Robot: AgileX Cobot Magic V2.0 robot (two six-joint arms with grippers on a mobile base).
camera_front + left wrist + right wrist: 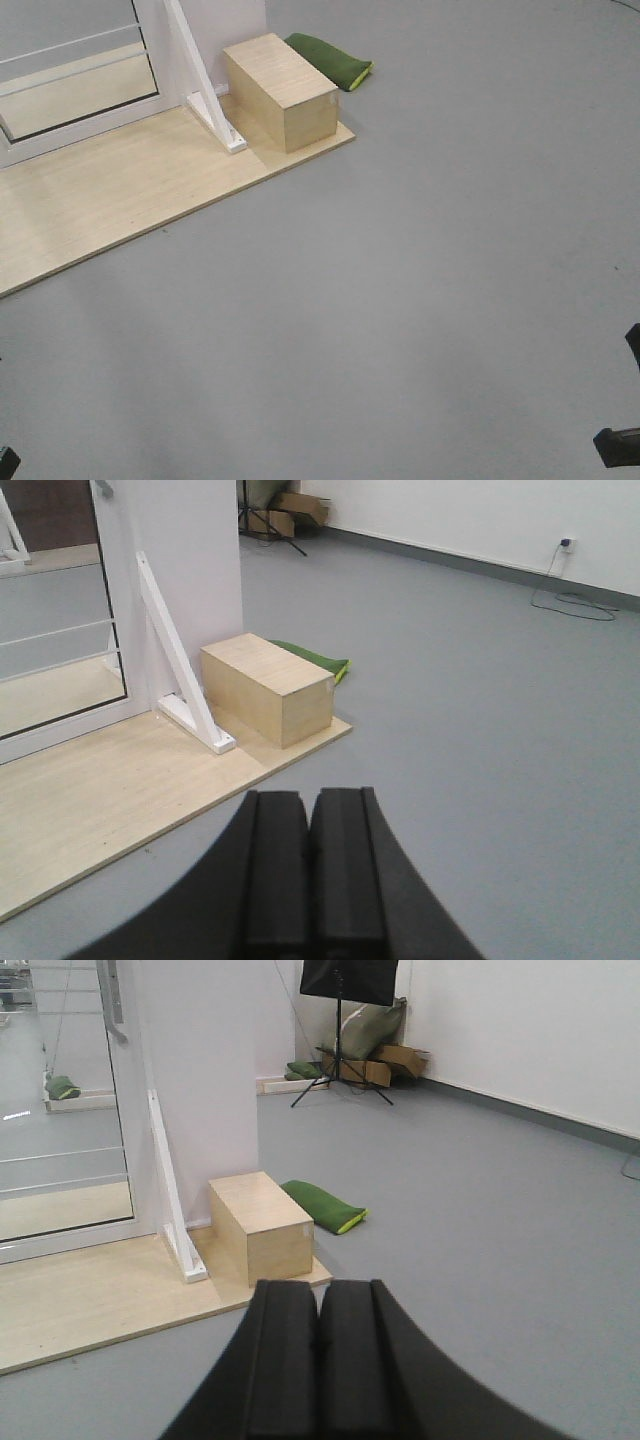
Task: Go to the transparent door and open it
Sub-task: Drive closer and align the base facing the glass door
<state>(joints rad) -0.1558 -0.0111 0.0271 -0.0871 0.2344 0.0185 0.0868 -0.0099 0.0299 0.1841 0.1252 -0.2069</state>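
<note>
Transparent door (pixel 60 1090) stands upright, long axis vertical; left gripper (pixel 308 870) and right gripper (pixel 318 1360) jaws clenched empty

Wide open over the grey floor (pixel 430 300), free up to the front edge of the wooden platform (pixel 120 200). Blocked at the platform's right corner by a wooden box (pixel 280 90), just beside a white diagonal brace (pixel 208 95) on its left. Past the box, off the platform's far edge, a green cushion (pixel 330 58) on the floor. Left of the brace, bare boards straight to the transparent door (pixel 70 90) along the back edge. Walled off behind brace and box by a white panel (pixel 185 570).
</note>
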